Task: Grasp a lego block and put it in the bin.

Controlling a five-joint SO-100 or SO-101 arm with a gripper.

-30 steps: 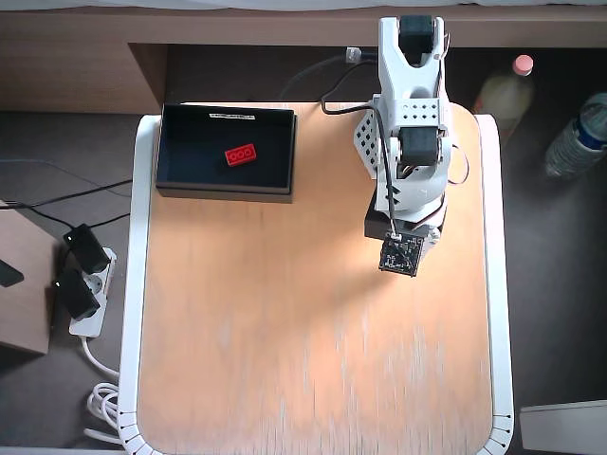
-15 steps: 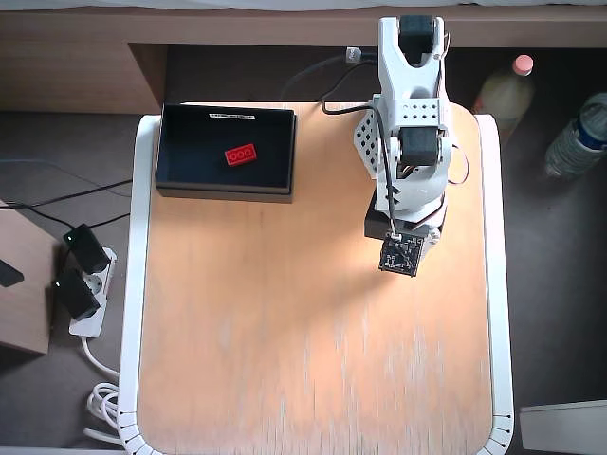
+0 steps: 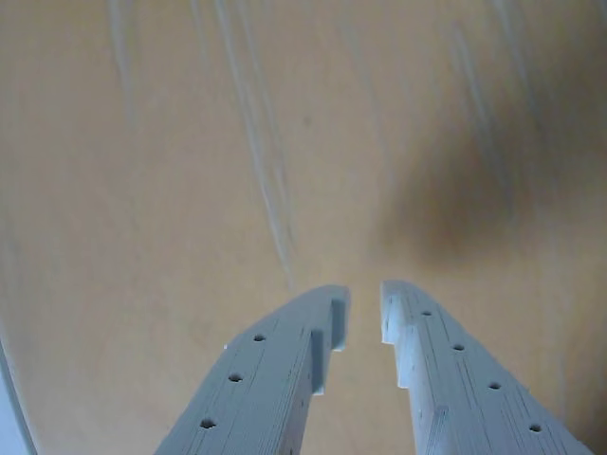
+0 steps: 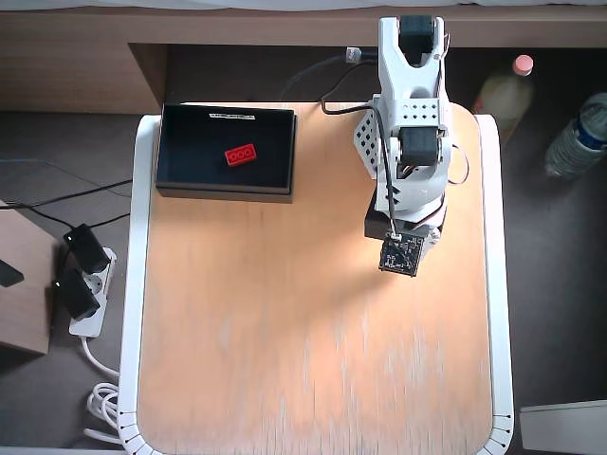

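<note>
1. since the lego block (image 4: 241,154) already lies inside the bin (image 4: 175,183), near the middle of its dark floor in the overhead view, the step in hand looks like parking the arm, not grasping.
2. the gripper (image 3: 365,318) shows in the wrist view with its two pale fingers nearly together, only a narrow slit between the tips, and nothing between them; it carries no load.
3. in the overhead view the arm (image 4: 410,142) is folded over its own base at the far right part of the table (image 4: 285,332), well apart from the bin at the far left corner.
4. to finish well, i would judge that the arm needs only a settled, low pose over bare wood, with no swing toward the bin, so the thin walls are not knocked and the block is not jolted out.
5. the wrist view shows only table surface and a soft shadow ahead of the fingertips, so there is nothing there to catch on.
6. no other brick is visible on the table; if another were wanted, the jaws would first have to spread wider than the brick.
7. the bottles (image 4: 503,90) stand off the table to the right, clear of the arm.
</note>
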